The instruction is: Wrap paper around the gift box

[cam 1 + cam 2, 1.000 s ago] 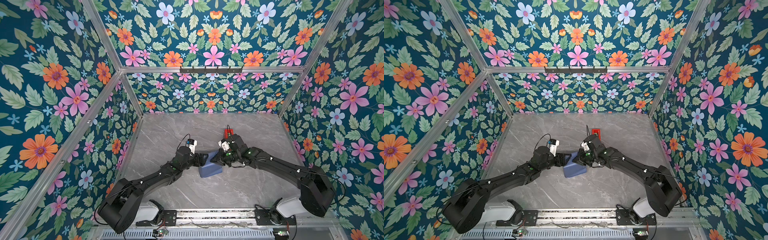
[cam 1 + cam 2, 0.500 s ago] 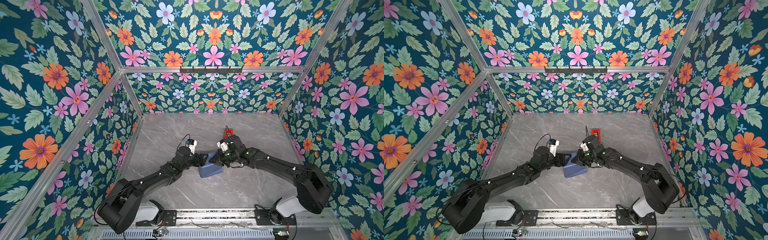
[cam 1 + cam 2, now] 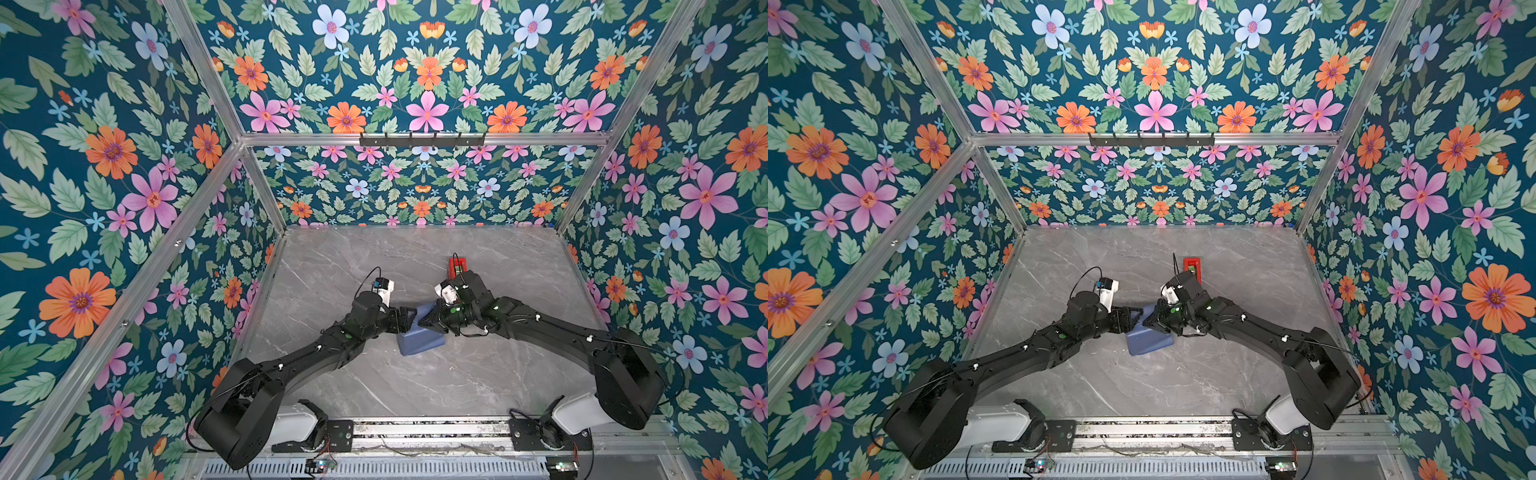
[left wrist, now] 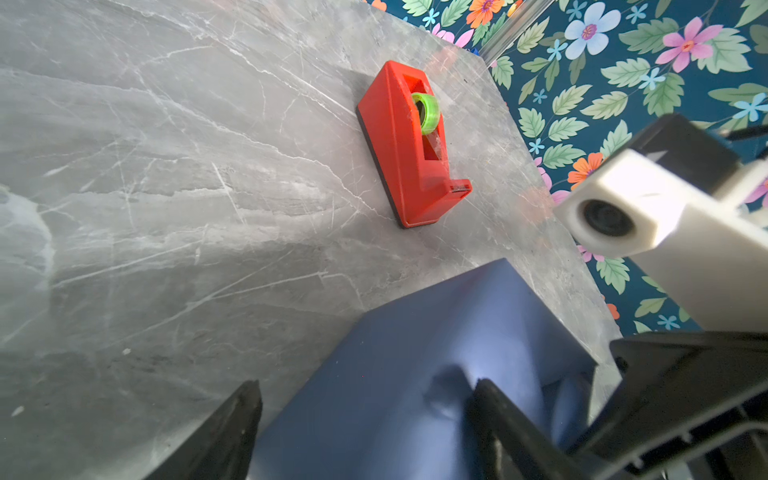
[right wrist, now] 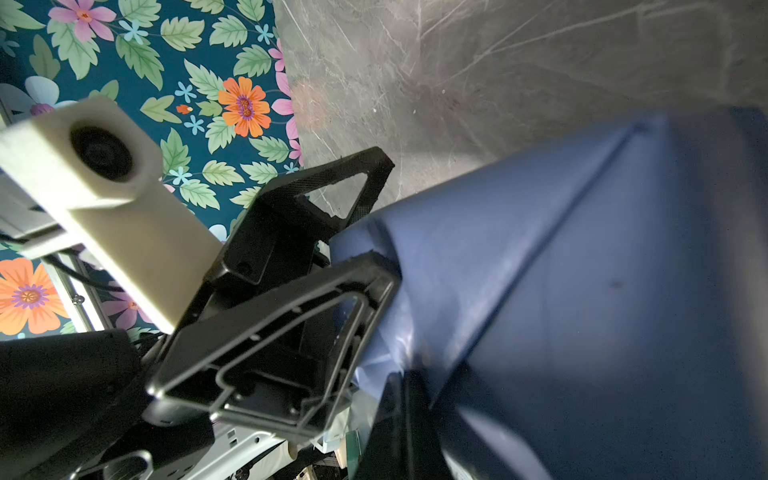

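Robot test cell: floral walls, aluminium frame

Slate-blue paper, a red tape dispenser with a lime-green roll, grey white-veined marble table, teal walls with orange and pink flowers

The paper is a thin slate-blue sheet, smooth with a soft satin sheen, creased and dented in places. The bench has a grey marble-patterned top, white-veined, smooth and faintly reflective. The tape dispenser is matt red plastic, and its tape roll is glossy translucent green. The left hand has matt black plastic fingers, finely textured. The frame rails are brushed metal.
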